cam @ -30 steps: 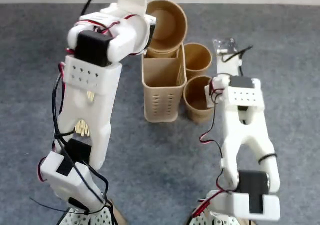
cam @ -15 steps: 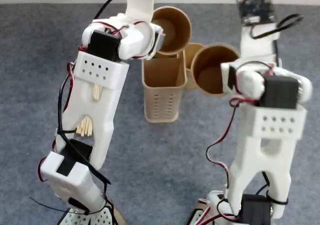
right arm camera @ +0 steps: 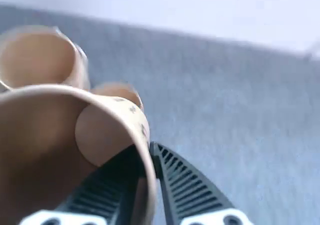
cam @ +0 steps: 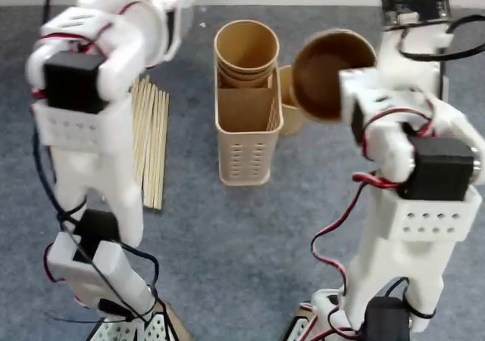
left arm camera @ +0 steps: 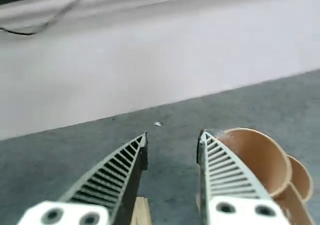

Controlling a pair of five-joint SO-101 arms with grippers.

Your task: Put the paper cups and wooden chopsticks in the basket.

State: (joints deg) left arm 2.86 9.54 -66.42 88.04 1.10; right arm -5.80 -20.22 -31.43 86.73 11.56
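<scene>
The tan basket (cam: 244,140) stands mid-table with a stack of nested paper cups (cam: 246,49) upright in its far compartment. My left gripper (left arm camera: 172,137) is open and empty, raised at the far left; the stack (left arm camera: 255,157) lies just beside one finger. A bundle of wooden chopsticks (cam: 148,144) lies flat on the mat left of the basket, under the left arm. My right gripper (right arm camera: 147,152) is shut on the rim of a paper cup (cam: 333,72), held tilted in the air right of the basket. One more cup (cam: 288,110) stands on the mat against the basket's right side.
Grey mat (cam: 250,235) covers the table, with a pale wall at the far edge. Both arm bases stand at the near edge. Open mat lies in front of the basket between the two arms.
The left gripper let go of its cup, which now sits on the stack in the basket, and swung left, uncovering the chopsticks. The right arm carried its cup higher.
</scene>
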